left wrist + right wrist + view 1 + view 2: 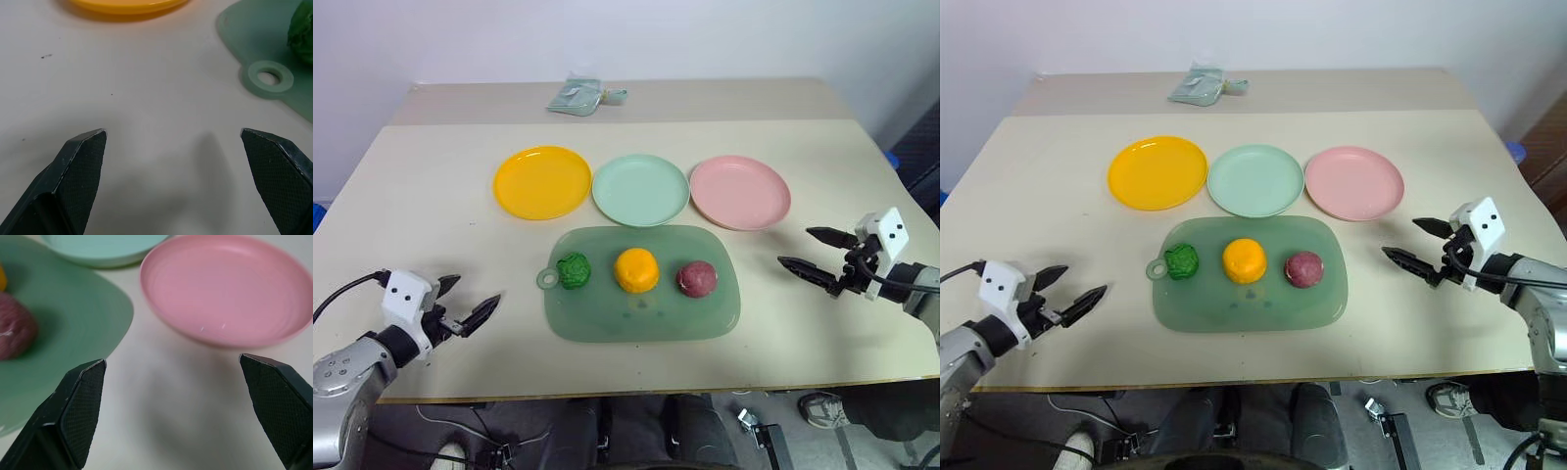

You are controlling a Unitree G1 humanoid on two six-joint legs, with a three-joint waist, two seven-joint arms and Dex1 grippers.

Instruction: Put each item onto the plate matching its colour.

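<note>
Three round toy foods sit in a row on a translucent green board [705, 313]: a bumpy dark green item [574, 270] on its left, an orange-yellow item [636, 270] in the middle, a maroon-red item [697, 278] on its right. Behind the board lie a yellow plate [542, 181], a mint green plate [640, 189] and a pink plate [740, 191], all bare. My left gripper [468, 301] hovers open over the table, left of the board. My right gripper [806, 251] stands open to the right of the board, pointing towards it. Both hold nothing.
A crumpled pale green packet [578, 96] lies at the table's far edge. The board's ring handle [548, 279] sticks out toward my left gripper. Bare tabletop lies left and right of the board and along the front edge.
</note>
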